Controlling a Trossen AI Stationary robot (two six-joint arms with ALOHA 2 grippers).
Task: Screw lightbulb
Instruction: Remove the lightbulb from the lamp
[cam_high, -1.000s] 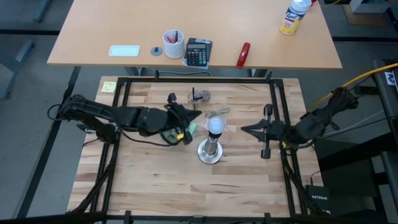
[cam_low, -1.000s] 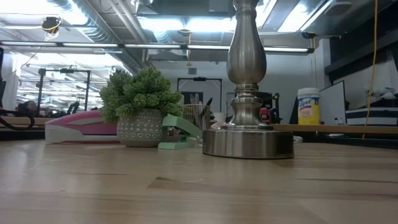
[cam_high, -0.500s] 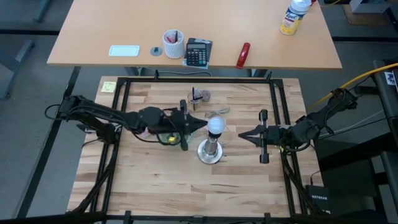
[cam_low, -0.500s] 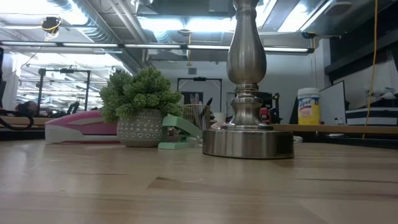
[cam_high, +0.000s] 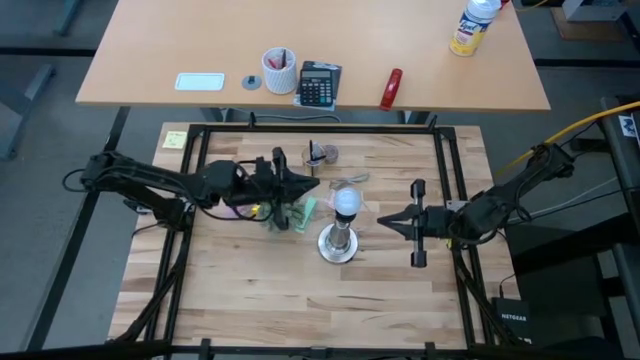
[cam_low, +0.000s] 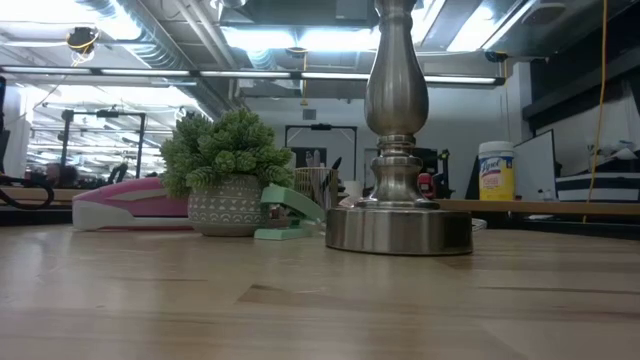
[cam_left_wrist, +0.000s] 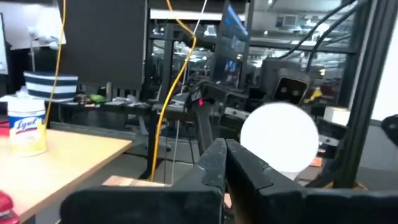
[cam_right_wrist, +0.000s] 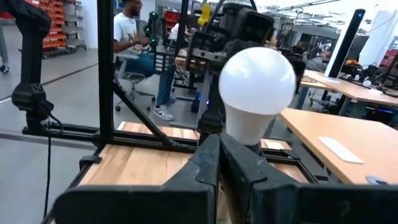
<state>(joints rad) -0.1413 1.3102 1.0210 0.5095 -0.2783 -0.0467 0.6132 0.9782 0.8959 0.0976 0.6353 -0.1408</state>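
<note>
The pale butcher-block wooden table (cam_high: 300, 290) sits inside a black metal frame (cam_high: 445, 180), and near its middle stands a silver round-based lamp stand (cam_high: 339, 243) with a turned metal column. The frosted white globe lightbulb (cam_high: 346, 201) sits on top of that stand, upright, with neither arm touching it.

The left gripper (cam_high: 312, 184) hangs just to the left of the bulb, its two dark fingers (cam_left_wrist: 214, 163) pressed together and holding nothing. The right gripper (cam_high: 383, 218) points in from the other side, near the stand, its fingers (cam_right_wrist: 211, 155) likewise pressed together and empty.

Behind the stand, from table height, I see a small green artificial plant in a patterned grey pot (cam_low: 226, 175), a mint-green stapler (cam_low: 290, 212) just beside it, and a pink-and-white flat device (cam_low: 128, 203) farther left. A small yellow sticky note (cam_high: 175, 138) lies at the table's far left corner.

Beyond the frame stands a light wooden desk (cam_high: 150, 60) carrying a white rectangular pad (cam_high: 200, 81), a white pen cup (cam_high: 279, 72), a black calculator (cam_high: 319, 84), a red stapler (cam_high: 391, 88) and a white canister of wipes with a yellow label (cam_high: 474, 26).

The room is a workshop with ceiling strip lights. A seated person in a white shirt (cam_right_wrist: 134, 31) is at a bench in the background.
</note>
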